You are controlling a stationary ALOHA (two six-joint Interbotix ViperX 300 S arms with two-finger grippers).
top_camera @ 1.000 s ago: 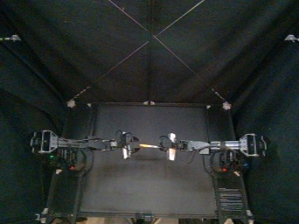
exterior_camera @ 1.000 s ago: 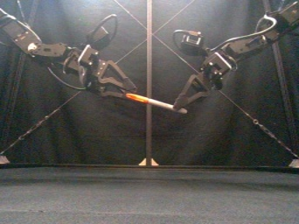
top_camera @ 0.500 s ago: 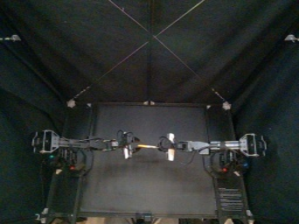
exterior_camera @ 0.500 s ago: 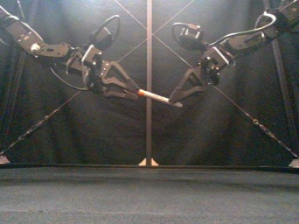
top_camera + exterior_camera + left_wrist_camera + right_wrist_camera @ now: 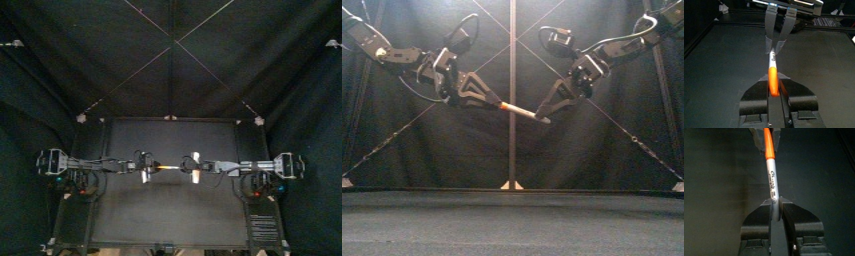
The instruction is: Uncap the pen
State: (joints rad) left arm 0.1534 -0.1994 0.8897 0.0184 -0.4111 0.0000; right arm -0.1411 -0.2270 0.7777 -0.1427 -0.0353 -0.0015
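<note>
The left end effector [image 5: 773, 84] is pressed together on the orange cap [image 5: 769, 145] of the pen [image 5: 523, 111]. Its two jaws close on the cap from either side, and a stretch of orange shows beyond their tips. The right end effector [image 5: 775, 207] pinches the other end. Its jaws meet on the white barrel [image 5: 772, 175] toward the tail, and the barrel's black print lies bare between the two grasps. No gap shows beside the pen at either grasp.

The pen hangs in the air between the two end effectors, roughly over the middle of the surface [image 5: 171, 215] and well above it, touching nothing but the jaws. In the front view it slopes, with the cap end higher on the left and the tail lower on the right. The left arm reaches in from the left and the right arm from the right. Their tips face each other along the pen's line and are near one another.

As for progress, the pen is off the surface and gripped at both ends, so I judge the setup done. The cap is not yet off: in both wrist views the orange runs straight into the white with no break, and no writing tip shows. Whether the cap has begun to loosen cannot be told from these views. What remains is the pull itself, drawing the two grasps apart along the pen's line until the cap slides free of the barrel.
</note>
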